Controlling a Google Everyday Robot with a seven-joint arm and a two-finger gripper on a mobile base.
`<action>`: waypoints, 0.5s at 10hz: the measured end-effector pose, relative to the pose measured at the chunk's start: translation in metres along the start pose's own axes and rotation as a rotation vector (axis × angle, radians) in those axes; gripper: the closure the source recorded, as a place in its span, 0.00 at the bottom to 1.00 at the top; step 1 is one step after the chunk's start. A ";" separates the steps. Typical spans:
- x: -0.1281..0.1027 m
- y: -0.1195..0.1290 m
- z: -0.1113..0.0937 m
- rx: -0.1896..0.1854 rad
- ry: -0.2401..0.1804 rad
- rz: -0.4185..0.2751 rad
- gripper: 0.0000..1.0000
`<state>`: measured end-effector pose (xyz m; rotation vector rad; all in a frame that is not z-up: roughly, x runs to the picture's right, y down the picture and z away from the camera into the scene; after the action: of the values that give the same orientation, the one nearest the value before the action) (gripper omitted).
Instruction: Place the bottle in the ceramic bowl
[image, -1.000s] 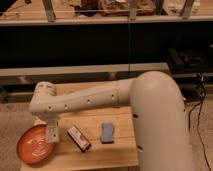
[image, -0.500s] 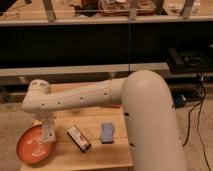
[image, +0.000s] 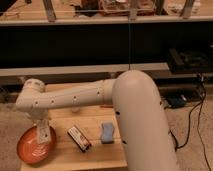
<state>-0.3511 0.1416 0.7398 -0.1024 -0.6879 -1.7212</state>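
Bottle (image: 44, 135) is right under the gripper (image: 42, 126), hanging over the 1 o'clock rim of the bowl (image: 27, 150), partly over the orange inside and partly over the edge. From this view you can't tell whether the gripper is clamped on it or has let go. I also can't tell if the bottle is touching the bowl.

The bowl is at the 8 o'clock corner of the table (image: 62, 122). The box (image: 79, 138) lies at 3 o'clock from the bowl, skewed on the tabletop. The sponge (image: 106, 133) is at 3 o'clock from the box, near it but not touching.

Compared with half a second back, the wrist end of your arm (image: 70, 97) has swung a bit further toward 9 o'clock. The gripper and bottle went with it, a touch further in over the bowl. Bowl, box and sponge haven't budged.
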 end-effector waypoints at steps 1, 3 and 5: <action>0.001 -0.001 0.002 0.004 -0.006 -0.007 0.88; 0.001 -0.011 0.007 0.019 -0.025 -0.029 0.88; 0.000 -0.016 0.011 0.027 -0.039 -0.044 0.88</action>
<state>-0.3694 0.1488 0.7427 -0.1030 -0.7474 -1.7550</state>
